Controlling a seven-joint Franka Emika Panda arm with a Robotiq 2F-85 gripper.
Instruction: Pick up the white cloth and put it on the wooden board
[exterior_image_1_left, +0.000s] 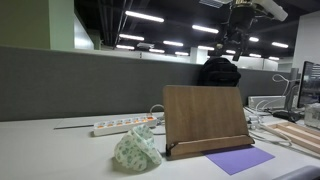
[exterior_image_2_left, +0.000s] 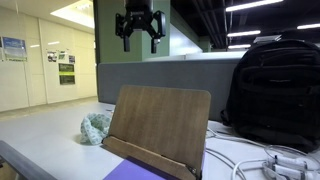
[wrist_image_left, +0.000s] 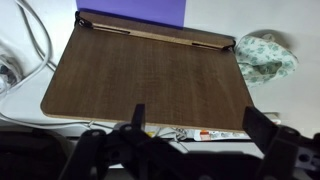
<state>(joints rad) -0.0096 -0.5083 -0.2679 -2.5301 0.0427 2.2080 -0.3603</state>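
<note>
The claw (exterior_image_2_left: 139, 42) hangs high above the board (exterior_image_2_left: 160, 125), well clear of everything. Its jaws are spread wide and it holds nothing. The cloth (exterior_image_2_left: 95, 127) is a crumpled heap on the table (exterior_image_2_left: 40, 140), just beside one side edge of the board and down by its bottom corner (whether the two actually touch I cannot tell). It lies on the side of the board toward the table edge that shows low in that exterior view.

In the wrist view the claw looks down over the board's top edge. The cloth (wrist_image_left: 265, 57) lies ahead and off to one side there, past the board's far corner at the ledge end. As I judge it, the coming move is a shift sideways beyond that side edge, forward along it, then a long drop.

The heap shows no clear long axis, so the angle of the jaws should matter little. The opening looks too narrow for all of it, so the jaws must pinch a part. A purple sheet (exterior_image_1_left: 238, 160) lies flat in front of the ledge.
</note>
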